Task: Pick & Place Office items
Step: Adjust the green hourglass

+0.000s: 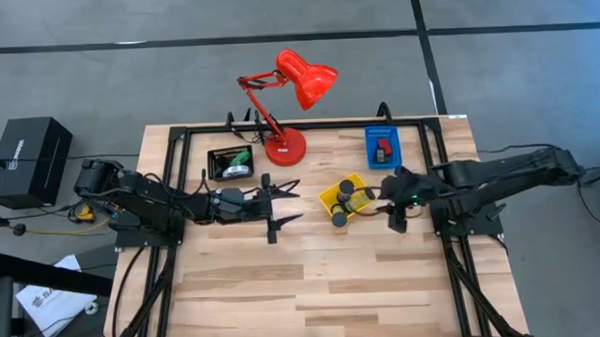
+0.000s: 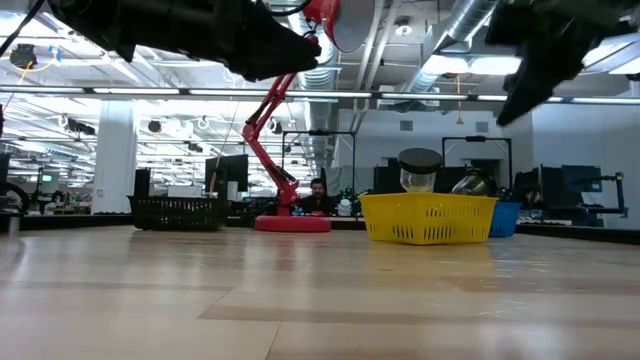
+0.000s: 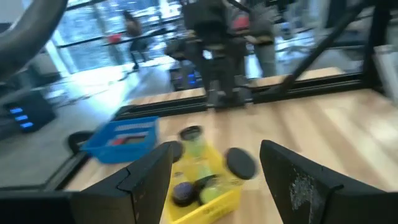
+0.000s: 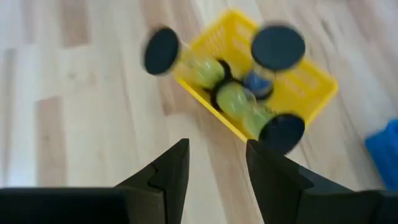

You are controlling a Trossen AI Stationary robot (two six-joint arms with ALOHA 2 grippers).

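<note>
A yellow tray [image 1: 328, 196] sits mid-table and holds several greenish cylinders with black round caps [image 4: 239, 99]. One more capped cylinder [image 4: 163, 51] lies at the tray's corner with its cap outside the wall. A blue tray [image 1: 382, 136] holds red and black little blocks. A black tray [image 1: 218, 156] holds a green cylinder and something silvery. My left gripper [image 1: 289, 203] hovers left of the yellow tray, open wide [image 3: 217, 162]. My right gripper [image 1: 389, 207] hovers right of it, part open [image 4: 216, 152], close to its edge. Neither touches anything.
The tall red desk lamp [image 1: 284, 144] stands on its round base at the far edge, between the black and blue trays. A black frame rail [image 1: 309, 126] runs along the table's far side. Bare wood [image 1: 314, 288] fills the near half. People show in the room behind.
</note>
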